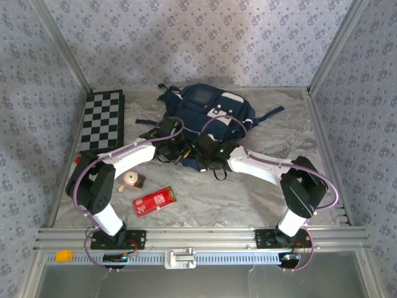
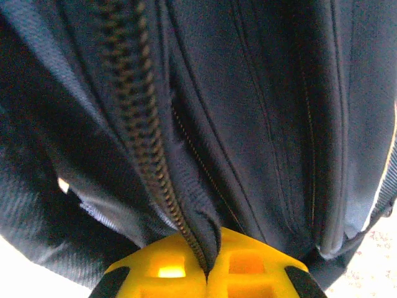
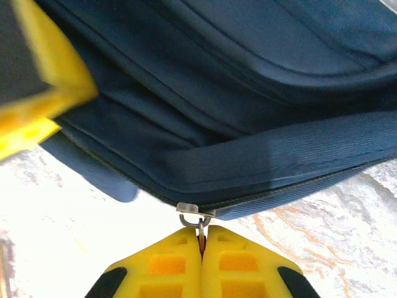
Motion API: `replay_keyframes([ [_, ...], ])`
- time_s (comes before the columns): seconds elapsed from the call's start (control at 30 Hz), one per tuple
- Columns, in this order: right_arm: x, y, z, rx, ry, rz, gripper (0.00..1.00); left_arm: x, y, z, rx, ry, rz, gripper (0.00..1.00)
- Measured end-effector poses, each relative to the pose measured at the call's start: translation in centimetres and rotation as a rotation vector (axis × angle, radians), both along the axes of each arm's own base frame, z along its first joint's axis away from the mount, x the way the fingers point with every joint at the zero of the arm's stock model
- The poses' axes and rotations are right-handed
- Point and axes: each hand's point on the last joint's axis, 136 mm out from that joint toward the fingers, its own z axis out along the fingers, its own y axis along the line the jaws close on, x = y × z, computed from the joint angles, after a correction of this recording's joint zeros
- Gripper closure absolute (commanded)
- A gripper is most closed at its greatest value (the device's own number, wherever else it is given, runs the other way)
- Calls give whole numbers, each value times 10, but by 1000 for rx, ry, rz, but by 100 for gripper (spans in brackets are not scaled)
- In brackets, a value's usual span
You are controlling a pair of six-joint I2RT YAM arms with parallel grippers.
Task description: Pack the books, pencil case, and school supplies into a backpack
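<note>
The navy backpack (image 1: pixel 208 112) lies at the back middle of the table, and both grippers meet at its near edge. My left gripper (image 2: pixel 211 256) is shut on the backpack's fabric (image 2: pixel 205 205) edge along with the zipper teeth (image 2: pixel 133 112). My right gripper (image 3: pixel 202 241) is shut on the metal zipper pull (image 3: pixel 197 217) at the backpack's (image 3: pixel 236 105) lower seam. From above, the left gripper (image 1: pixel 178 149) and right gripper (image 1: pixel 200 151) sit close together. The red pencil case (image 1: pixel 155 200) lies flat near the front left. The books are out of view.
A black-and-white chequered board (image 1: pixel 102 121) lies at the back left. A small round brown-and-white object (image 1: pixel 132 180) sits by the left arm's elbow. Dark straps (image 1: pixel 270 115) trail right of the backpack. An orange piece (image 1: pixel 63 255) rests on the front rail. The left gripper's yellow finger (image 3: pixel 37 105) shows in the right wrist view.
</note>
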Motion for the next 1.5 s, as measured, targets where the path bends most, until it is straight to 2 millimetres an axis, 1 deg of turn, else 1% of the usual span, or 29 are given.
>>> replay_keyframes([
  [0.1,-4,-10,0,-4,-13,-21,100,-2,13,13,7,-32,-8,100],
  [0.23,-9,-31,4,-9,-16,-56,100,-5,44,26,34,-70,7,100],
  [0.3,-9,-44,0,-21,-4,-79,100,-4,62,29,37,-75,23,100],
  [0.4,-5,-62,-9,-29,16,-119,100,-4,82,29,32,-68,36,100],
  [0.47,0,-72,-13,-22,24,-143,100,-6,89,27,31,-58,26,100],
  [0.6,13,-90,-17,-5,36,-188,100,-8,93,26,33,-58,-10,100],
  [0.73,24,-101,-18,20,37,-216,100,-5,99,27,22,-60,-20,100],
  [0.9,27,-99,-17,51,41,-199,100,-2,99,21,17,-50,-48,100],
  [0.93,26,-97,-17,53,44,-193,98,-1,98,21,15,-51,-55,95],
  [1.0,23,-92,-17,55,52,-172,85,0,100,21,17,-58,-64,81],
  [1.03,20,-90,-17,52,58,-159,79,1,101,22,24,-65,-67,77],
  [1.1,11,-87,-15,45,77,-138,71,4,105,25,46,-88,-65,70],
  [1.17,3,-85,-8,62,91,-125,64,5,107,33,71,-127,-66,66],
  [1.2,1,-83,-3,79,96,-124,62,3,105,40,83,-156,-76,65],
  [1.27,4,-77,10,122,92,-128,58,1,93,54,88,-202,-109,65],
  [1.33,15,-70,27,173,78,-133,55,1,74,68,93,-253,-150,66],
  [1.37,20,-68,32,189,72,-136,54,1,67,72,90,-268,-164,66],
  [1.43,35,-61,44,218,52,-143,53,0,52,74,83,-288,-194,68],
  [1.5,48,-56,48,239,46,-150,53,0,43,68,88,-284,-209,69],
])
